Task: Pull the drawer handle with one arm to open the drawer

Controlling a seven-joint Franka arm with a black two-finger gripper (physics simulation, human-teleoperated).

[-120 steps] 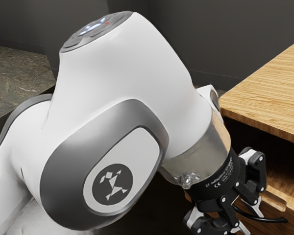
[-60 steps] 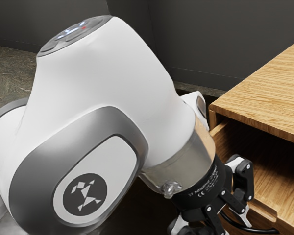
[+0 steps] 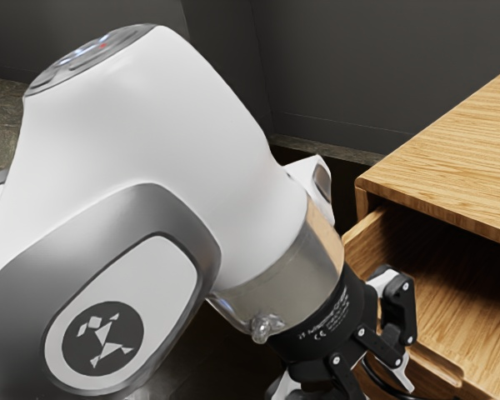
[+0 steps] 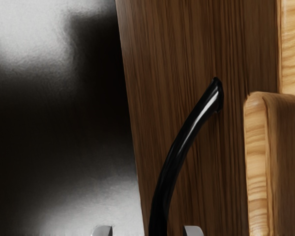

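Observation:
The wooden drawer stands partly pulled out of the cabinet, and its inside shows at the exterior view's right. The hand sits low at the drawer's front, below the big white arm. In the wrist view the black curved handle rises off the dark wood drawer front. Its lower end passes between the two pale fingertips of my gripper. The fingers stand apart, with a gap on each side of the handle, so the gripper is open around it.
A lighter wooden edge lies beside the drawer front in the wrist view. The floor and the wall behind are dark. The arm's white body covers most of the exterior view's left.
The arm has drawn back toward the exterior view's left and lower edge. The drawer has slid further out of the cabinet with it, showing more of its inside.

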